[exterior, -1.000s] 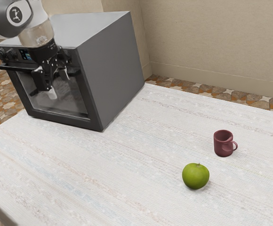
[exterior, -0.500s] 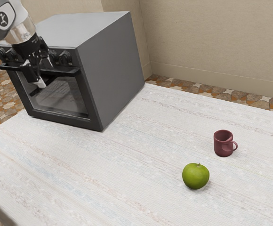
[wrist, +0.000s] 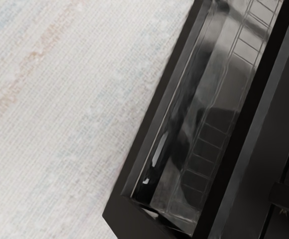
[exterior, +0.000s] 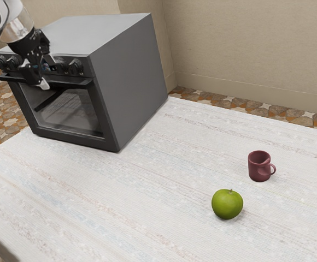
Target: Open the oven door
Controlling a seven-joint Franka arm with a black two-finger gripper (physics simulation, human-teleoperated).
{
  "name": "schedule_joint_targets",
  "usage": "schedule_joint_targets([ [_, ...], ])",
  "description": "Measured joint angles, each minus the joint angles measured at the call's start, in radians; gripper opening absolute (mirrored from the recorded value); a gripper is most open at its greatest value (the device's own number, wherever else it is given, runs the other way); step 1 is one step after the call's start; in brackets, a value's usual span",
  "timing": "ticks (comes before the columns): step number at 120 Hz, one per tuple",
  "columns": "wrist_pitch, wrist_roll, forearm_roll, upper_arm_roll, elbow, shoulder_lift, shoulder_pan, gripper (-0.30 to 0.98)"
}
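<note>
Gripper [exterior: 49, 74] rising past door glass [exterior: 72, 112] toward handle [exterior: 75, 83], fingers standing apart, holding nothing; oven door [exterior: 110, 139] staying closed on front of oven [exterior: 127, 82], below knobs [exterior: 75, 67]; handle probably needing careful lining-up next

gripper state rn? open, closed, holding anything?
Gripper: open, fingers apart, not clamped on anything; it's up at the oven door's handle.
</note>
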Motion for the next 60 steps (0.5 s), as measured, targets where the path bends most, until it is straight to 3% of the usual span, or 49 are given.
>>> schedule_joint_targets([
  [60, 0.053, 0.062, -0.023, -0.029, 0.000, 0.030, 0.028, 0.69],
])
